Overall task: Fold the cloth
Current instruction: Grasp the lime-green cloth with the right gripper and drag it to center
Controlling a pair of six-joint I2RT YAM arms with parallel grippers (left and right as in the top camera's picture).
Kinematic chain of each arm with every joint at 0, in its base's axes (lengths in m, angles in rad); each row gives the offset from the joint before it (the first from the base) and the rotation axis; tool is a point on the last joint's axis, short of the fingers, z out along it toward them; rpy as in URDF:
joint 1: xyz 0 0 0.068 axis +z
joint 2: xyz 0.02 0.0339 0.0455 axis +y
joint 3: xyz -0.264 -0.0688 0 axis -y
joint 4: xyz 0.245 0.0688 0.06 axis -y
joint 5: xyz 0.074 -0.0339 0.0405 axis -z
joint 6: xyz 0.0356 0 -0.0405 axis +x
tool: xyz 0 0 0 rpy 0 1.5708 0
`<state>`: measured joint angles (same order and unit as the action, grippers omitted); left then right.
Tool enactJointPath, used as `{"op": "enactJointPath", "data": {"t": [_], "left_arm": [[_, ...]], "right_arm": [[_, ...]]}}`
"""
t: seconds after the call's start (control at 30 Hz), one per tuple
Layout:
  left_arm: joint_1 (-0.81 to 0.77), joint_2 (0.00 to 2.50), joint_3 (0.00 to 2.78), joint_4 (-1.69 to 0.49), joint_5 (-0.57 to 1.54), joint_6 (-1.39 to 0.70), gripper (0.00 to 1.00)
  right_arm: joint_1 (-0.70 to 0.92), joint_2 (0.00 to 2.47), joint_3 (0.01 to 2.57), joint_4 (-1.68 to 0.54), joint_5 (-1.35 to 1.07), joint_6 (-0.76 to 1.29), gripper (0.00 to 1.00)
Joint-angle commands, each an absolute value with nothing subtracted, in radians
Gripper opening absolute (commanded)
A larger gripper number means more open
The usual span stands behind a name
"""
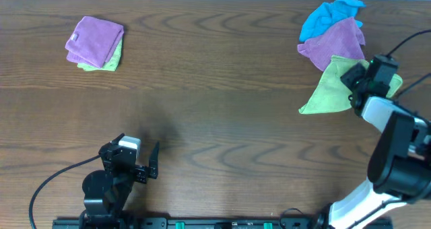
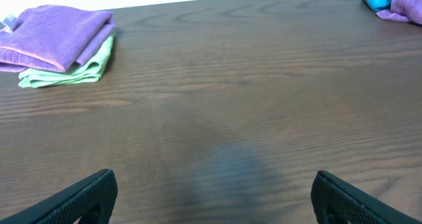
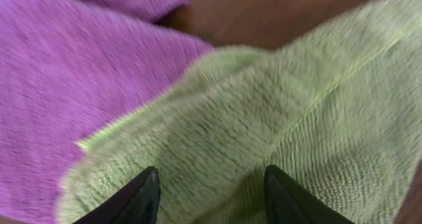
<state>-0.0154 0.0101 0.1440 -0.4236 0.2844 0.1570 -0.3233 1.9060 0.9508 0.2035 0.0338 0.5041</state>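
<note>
Overhead, the green cloth (image 1: 330,87) lies rumpled far right on the worktop (image 1: 215,108) under the right hand (image 1: 360,81); the left wrist shows the left hand (image 2: 214,197) spread open; the right wrist shows fingers (image 3: 142,197) on soft, limp pile, grip impossible to tell, probably best pinched at a corner.

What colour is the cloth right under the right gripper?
The cloth is plain lime green, clearest in the right wrist view.

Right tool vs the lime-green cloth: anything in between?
Nothing visible. The right tool hangs directly over the lime-green square microfiber cloth, with its fabric showing between the fingers. The purple microfiber cloth only borders the green one's far edge, seemingly tucked slightly under it, not in the way.
</note>
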Motion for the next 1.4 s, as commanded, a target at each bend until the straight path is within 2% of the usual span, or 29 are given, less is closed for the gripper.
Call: {"op": "enactJointPath", "data": {"t": [0.0,0.03,0.07,0.1,0.13,0.47,0.63,0.77,0.9,1.07,1.17,1.27,1.37], "left_arm": [[-0.019,0.004,0.124,-0.430,0.285,0.157,0.95],[-0.019,0.004,0.124,-0.430,0.285,0.157,0.96],[-0.019,0.004,0.124,-0.429,0.285,0.157,0.95],[-0.019,0.004,0.124,-0.430,0.285,0.157,0.95],[-0.019,0.004,0.124,-0.430,0.285,0.157,0.96],[-0.019,0.004,0.124,-0.429,0.285,0.157,0.95],[-0.019,0.004,0.124,-0.429,0.285,0.157,0.95],[-0.019,0.004,0.124,-0.430,0.285,0.157,0.95],[-0.019,0.004,0.124,-0.430,0.285,0.157,0.95],[-0.019,0.004,0.124,-0.430,0.285,0.157,0.96],[-0.019,0.004,0.124,-0.430,0.285,0.157,0.95],[-0.019,0.004,0.124,-0.429,0.285,0.157,0.95],[-0.019,0.004,0.124,-0.430,0.285,0.157,0.95]], "right_arm": [[-0.319,1.930,0.967,0.210,0.029,0.500,0.46],[-0.319,1.930,0.967,0.215,0.029,0.500,0.38],[-0.319,1.930,0.967,0.226,0.028,0.500,0.19],[-0.319,1.930,0.967,0.230,0.028,0.500,0.06],[-0.319,1.930,0.968,0.233,0.024,0.500,0.02],[-0.319,1.792,0.969,0.271,-0.287,0.500,0.01],[-0.307,1.595,0.969,0.282,-0.666,0.535,0.01],[-0.217,1.474,0.969,0.334,-0.834,0.630,0.01],[-0.043,1.394,0.969,0.349,-0.856,0.658,0.01],[0.274,1.379,0.969,0.389,-0.776,0.696,0.01],[0.408,1.379,0.969,0.437,-0.710,0.698,0.01],[0.444,1.378,0.969,0.430,-0.715,0.698,0.01],[0.392,1.378,0.969,0.239,-0.698,0.638,0.01]]}}
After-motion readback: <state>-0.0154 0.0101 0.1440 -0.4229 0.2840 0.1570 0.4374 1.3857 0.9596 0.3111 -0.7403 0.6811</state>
